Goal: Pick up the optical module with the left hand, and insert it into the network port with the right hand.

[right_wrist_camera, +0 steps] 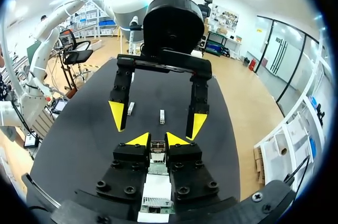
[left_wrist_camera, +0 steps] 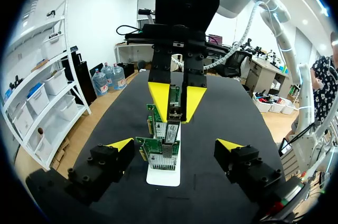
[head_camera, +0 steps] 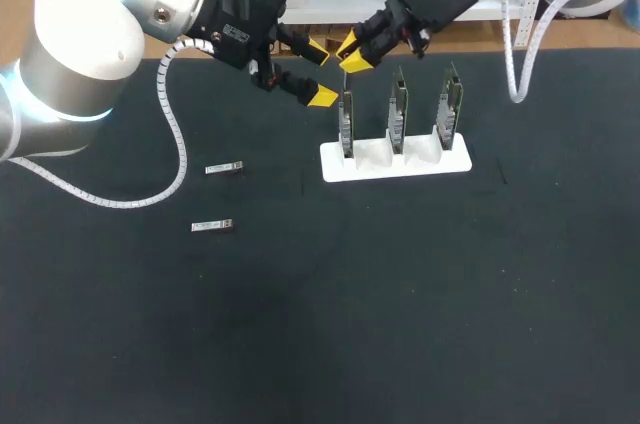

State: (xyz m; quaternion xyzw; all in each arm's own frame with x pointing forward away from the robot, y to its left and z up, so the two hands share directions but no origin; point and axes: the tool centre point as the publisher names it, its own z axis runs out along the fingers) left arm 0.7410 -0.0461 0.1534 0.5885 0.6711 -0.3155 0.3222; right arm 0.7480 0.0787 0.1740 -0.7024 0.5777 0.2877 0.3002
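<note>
The worktop wears a matt black, cloth-like mat. Two loose modules left of centre gleam as bare metal, like the optical module pinched in the right tool. The stand is smooth white plastic. That tool and the left tool are matt black with smooth yellow tips. The left arm, upper left, has a glossy silver shell.

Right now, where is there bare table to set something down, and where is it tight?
Bare mat: the near half in front of the white holder, and the stretch right of it. To its left lie the far loose module and near loose module. Crowded: above the leftmost board, where the open left gripper meets the right gripper, shut on the held module.
</note>
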